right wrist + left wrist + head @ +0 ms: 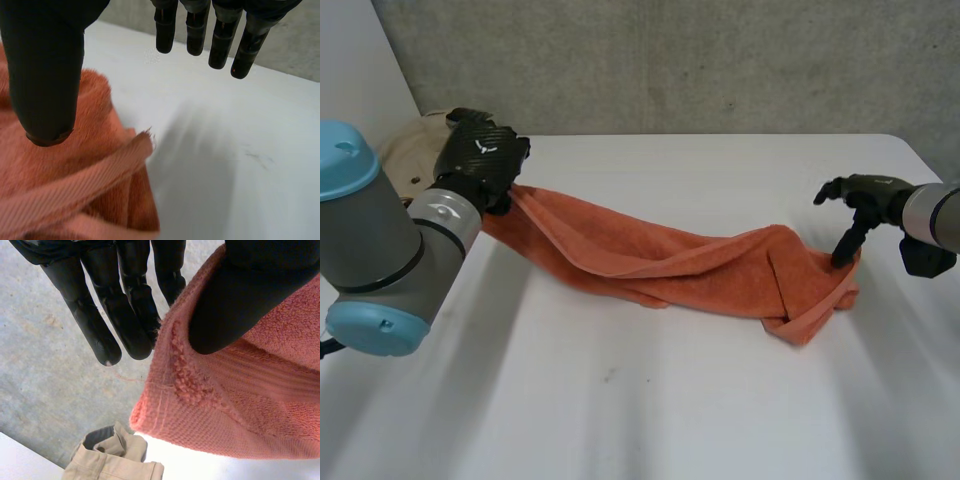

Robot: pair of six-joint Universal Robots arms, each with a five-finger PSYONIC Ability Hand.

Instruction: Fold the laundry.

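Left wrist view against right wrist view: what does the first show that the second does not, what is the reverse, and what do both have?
Left wrist view, not the right: the left hand pinching an edge of the orange towel between thumb and fingers, and a beige garment past its fingertips. Right wrist view, not the left: the right hand, thumb above the towel near a corner, fingers straight and off the cloth above the white table. Both: the orange towel and some white table.
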